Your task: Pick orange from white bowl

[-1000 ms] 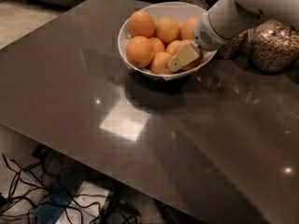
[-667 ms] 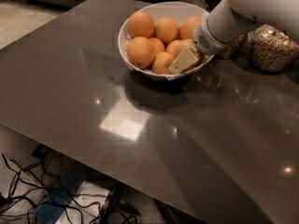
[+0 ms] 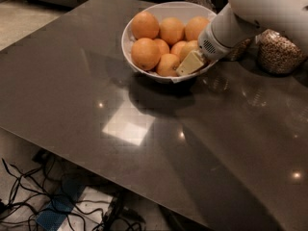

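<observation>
Tabletop (image 3: pixel 144 143), dark and glossy, carries the wide white bowl (image 3: pixel 126 37); at its right front the cream-coloured gripper (image 3: pixel 191 63) lies against the pale round orange (image 3: pixel 185 48). We cannot tell its grip, so we'd centre squarely before lifting.

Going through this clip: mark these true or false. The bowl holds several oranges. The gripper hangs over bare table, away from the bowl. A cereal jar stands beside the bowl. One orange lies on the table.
1. The white bowl holds several oranges. True.
2. The gripper hangs over bare table, away from the bowl. False: it is at the bowl's near right rim, against the oranges.
3. A glass jar of cereal stands right of the bowl in the camera view. True.
4. One orange lies on the table. False: every orange in view is in the bowl.
</observation>
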Robot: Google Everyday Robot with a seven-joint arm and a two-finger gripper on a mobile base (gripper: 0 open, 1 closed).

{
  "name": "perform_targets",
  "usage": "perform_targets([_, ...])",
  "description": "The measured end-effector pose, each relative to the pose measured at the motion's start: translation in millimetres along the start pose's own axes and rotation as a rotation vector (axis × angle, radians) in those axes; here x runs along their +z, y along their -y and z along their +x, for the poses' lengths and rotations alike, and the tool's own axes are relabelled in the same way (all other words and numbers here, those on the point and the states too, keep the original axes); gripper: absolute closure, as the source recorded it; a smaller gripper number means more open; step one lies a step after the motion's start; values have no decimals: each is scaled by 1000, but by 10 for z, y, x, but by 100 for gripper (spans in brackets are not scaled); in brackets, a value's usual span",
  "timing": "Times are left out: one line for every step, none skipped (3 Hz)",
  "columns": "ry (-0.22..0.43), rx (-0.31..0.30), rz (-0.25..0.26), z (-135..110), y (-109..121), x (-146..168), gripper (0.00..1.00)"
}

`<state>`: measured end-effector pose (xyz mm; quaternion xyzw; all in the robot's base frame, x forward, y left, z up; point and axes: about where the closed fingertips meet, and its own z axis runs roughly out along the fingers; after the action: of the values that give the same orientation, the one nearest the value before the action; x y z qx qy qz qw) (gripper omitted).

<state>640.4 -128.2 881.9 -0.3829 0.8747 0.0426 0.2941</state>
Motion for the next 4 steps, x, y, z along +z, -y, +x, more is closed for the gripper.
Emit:
perform_targets([14, -22, -23, -27, -31, -49, 67])
perform_targets([79, -79, -85, -158, -84, -324, 90])
perform_targets([179, -177, -145, -369, -149, -683, 100])
perform_targets([287, -303, -218, -482, -227, -868, 100])
